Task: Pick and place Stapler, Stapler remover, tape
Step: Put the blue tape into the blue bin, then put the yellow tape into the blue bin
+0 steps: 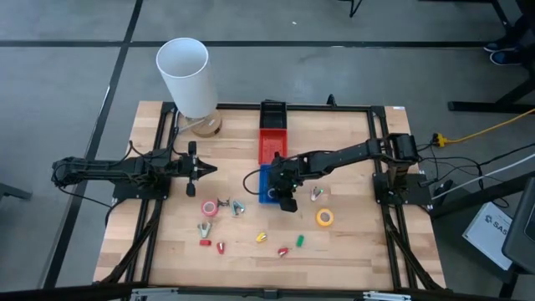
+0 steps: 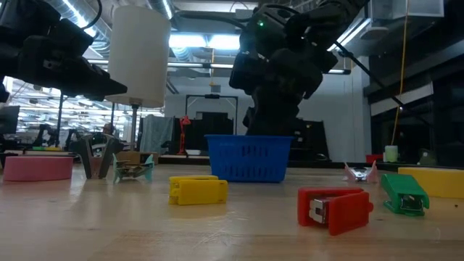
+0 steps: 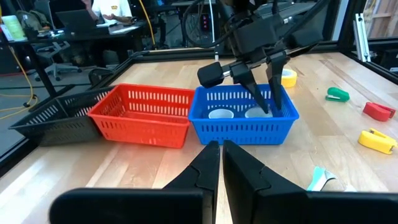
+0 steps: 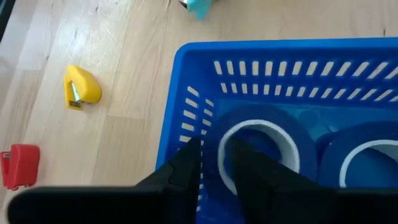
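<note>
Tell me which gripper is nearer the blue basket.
Right. The right gripper hangs over the blue basket, fingers reaching down inside it by a tape roll. The left gripper waits off to the basket's side, shut.

Both arms are matte black, built of slim boxy links joined at chunky rounded joints. The left arm (image 1: 117, 169) ends in two tapering black fingers (image 3: 202, 168) with flat inner faces. The right arm (image 1: 343, 156) carries a blocky black wrist housing with a small green indicator light (image 2: 260, 24), a black cable looping beside it, and long, narrow, pointed fingers (image 3: 252, 87).
</note>
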Controlling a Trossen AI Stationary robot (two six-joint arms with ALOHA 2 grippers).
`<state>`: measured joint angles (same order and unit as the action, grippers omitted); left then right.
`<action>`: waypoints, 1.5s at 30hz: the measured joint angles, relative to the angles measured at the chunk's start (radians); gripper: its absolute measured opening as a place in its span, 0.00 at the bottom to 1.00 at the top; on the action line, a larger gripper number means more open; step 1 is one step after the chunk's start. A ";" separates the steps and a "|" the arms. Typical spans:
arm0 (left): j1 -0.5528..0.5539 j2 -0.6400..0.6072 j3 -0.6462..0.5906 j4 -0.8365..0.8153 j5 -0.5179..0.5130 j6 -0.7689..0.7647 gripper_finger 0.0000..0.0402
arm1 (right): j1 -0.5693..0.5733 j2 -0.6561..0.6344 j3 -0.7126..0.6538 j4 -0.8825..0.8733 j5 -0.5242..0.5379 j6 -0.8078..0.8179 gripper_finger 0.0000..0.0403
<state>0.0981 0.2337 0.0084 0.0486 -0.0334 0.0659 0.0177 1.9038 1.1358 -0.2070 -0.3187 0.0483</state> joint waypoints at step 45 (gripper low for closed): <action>0.000 0.000 0.000 0.000 0.000 0.000 0.04 | 0.356 -0.300 0.114 -0.508 0.246 0.075 0.32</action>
<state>0.0982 0.2337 0.0083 0.0485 -0.0334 0.0659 0.3737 1.6038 1.2497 -0.7147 -0.0729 0.1235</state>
